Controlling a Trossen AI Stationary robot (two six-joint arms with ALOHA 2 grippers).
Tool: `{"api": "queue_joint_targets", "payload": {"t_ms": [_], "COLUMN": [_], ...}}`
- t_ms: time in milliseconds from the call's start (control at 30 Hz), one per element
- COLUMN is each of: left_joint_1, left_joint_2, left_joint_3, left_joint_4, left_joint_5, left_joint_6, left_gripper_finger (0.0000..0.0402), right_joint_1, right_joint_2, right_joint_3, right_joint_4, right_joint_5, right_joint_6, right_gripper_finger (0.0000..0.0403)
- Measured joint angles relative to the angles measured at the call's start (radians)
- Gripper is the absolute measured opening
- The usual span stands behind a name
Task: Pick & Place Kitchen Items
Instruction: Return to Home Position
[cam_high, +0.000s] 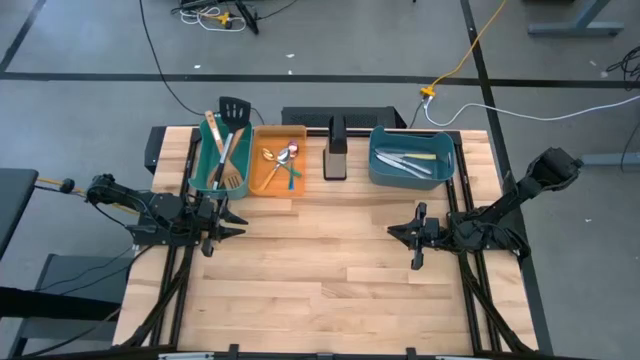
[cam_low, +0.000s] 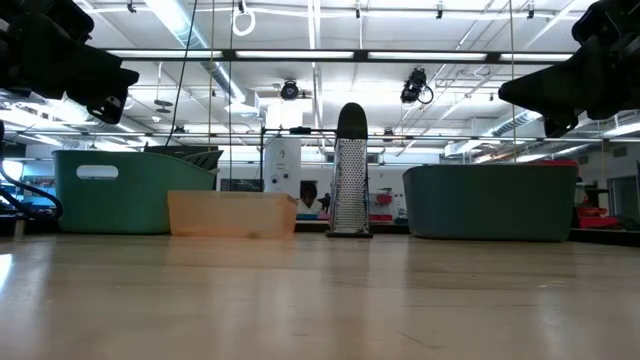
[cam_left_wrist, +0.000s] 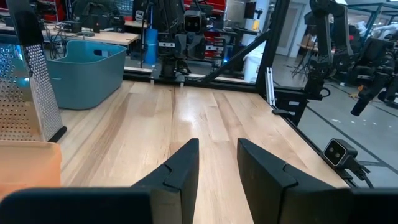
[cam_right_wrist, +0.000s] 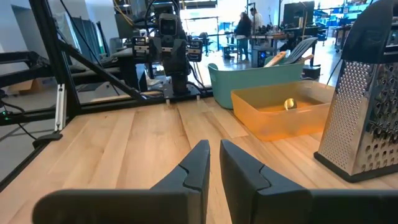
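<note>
Left gripper (cam_high: 236, 216): you find it at the left of the high view, over the table (cam_high: 320, 290), just below the green bin (cam_high: 203, 172). Its fingers are parted and hold nothing.
Right gripper (cam_high: 392, 232): it sits right of centre, below the blue bin (cam_high: 380, 172). Its fingers are all but together and hold nothing.
Utensils: spatulas (cam_high: 214, 135) and a black turner (cam_high: 233, 108) stick out of the green bin. Spoons (cam_high: 283, 160) lie in the orange bin (cam_high: 262, 185), and knives (cam_high: 410, 160) lie in the blue bin.
In your way: a grater (cam_high: 336, 150) stands upright at top centre, between the orange and blue bins.
</note>
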Motion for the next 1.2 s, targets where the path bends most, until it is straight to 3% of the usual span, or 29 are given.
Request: {"api": "queue_joint_targets", "payload": {"t_ms": [900, 1200], "left_joint_1": [0.001, 0.001], "left_joint_2": [0.039, 0.046], "left_joint_3": [0.001, -0.005], "left_joint_4": [-0.02, 0.101], "left_joint_5": [-0.006, -0.002], "left_joint_6": [-0.004, 0.052], "left_gripper_finger": [0.0115, 0.0115], "right_joint_1": [0.0, 0.0], "right_joint_2": [0.0, 0.0], "right_joint_3": [0.001, 0.001], "right_joint_4": [0.0, 0.002], "right_joint_5": [0.0, -0.001], "right_joint_6": [0.0, 0.0], "right_gripper_finger": [0.0049, 0.0049]}}
